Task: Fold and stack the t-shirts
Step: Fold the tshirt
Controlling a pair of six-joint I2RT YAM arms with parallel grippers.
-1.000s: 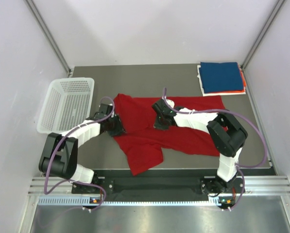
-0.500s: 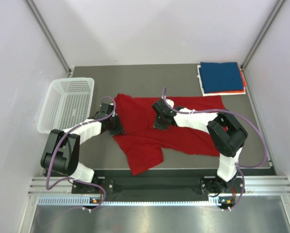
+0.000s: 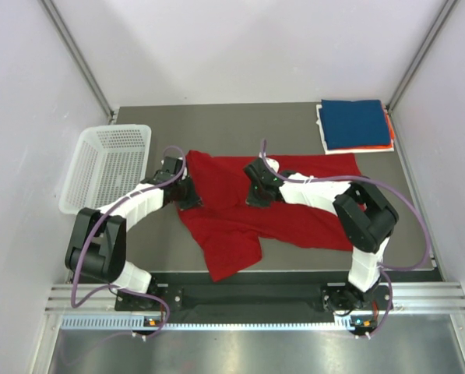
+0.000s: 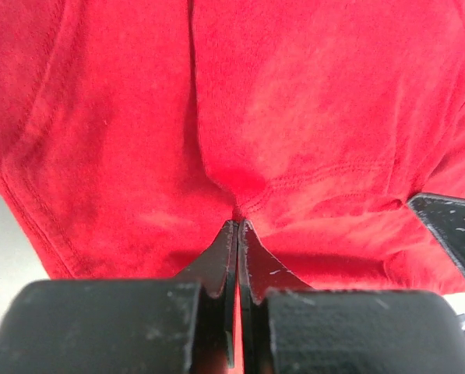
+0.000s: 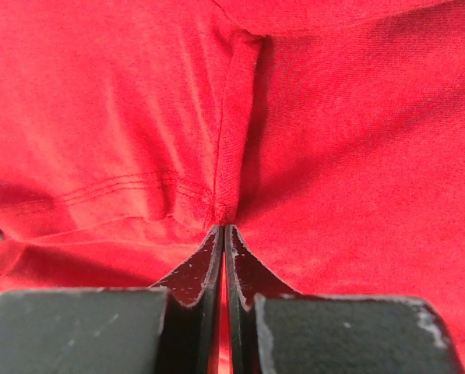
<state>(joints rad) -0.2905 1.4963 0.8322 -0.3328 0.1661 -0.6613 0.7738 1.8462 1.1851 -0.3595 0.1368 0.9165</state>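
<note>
A large red t-shirt lies crumpled across the middle of the table. My left gripper is at its left edge, shut on a pinch of red cloth near a stitched hem. My right gripper sits over the shirt's middle, shut on a fold at a seam. Red cloth fills both wrist views. At the back right corner lies a stack of folded t-shirts, dark blue on top, with orange and white edges showing under it.
A white mesh basket stands at the left, on the table against the wall. Grey table shows behind the red shirt and along the front edge. White walls and metal posts close in the sides.
The left gripper has shut on the red shirt's left edge and drawn slightly back and up. The right arm has not moved.
</note>
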